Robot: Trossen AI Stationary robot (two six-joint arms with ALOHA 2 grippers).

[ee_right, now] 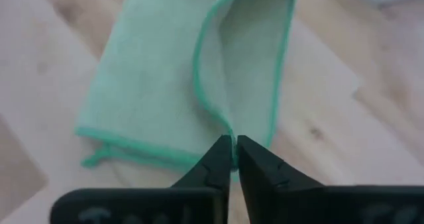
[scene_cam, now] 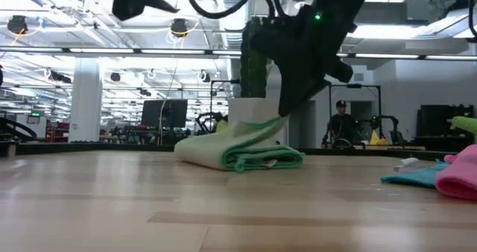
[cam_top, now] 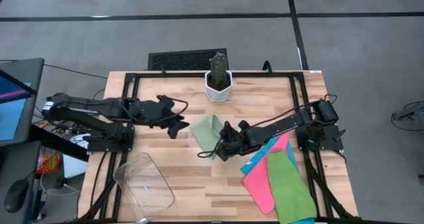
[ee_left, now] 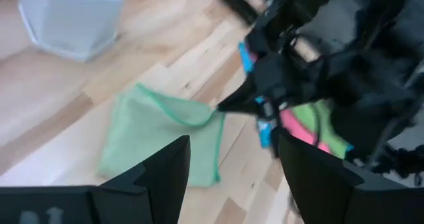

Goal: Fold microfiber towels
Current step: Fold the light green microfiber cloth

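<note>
The right hand [ee_right: 232, 159] is pinched on the hem of the green towel [ee_right: 172, 85], lifting one edge mid-fold at the middle of the worktop [cam_top: 265, 105]. Next, probably, carry that edge across and lay it flat. The left hand [cam_top: 177, 126] waits released nearby. More towels [cam_top: 281, 181] lie stacked beside. Beyond: potted cactus [cam_top: 218, 75], open workshop.

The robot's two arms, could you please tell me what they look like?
Both are matte black jointed arms with black cables looped alongside. The left hand and the right hand each end in two dark, wedge-shaped fingers. A small green light glows on one arm in the low view.
</note>
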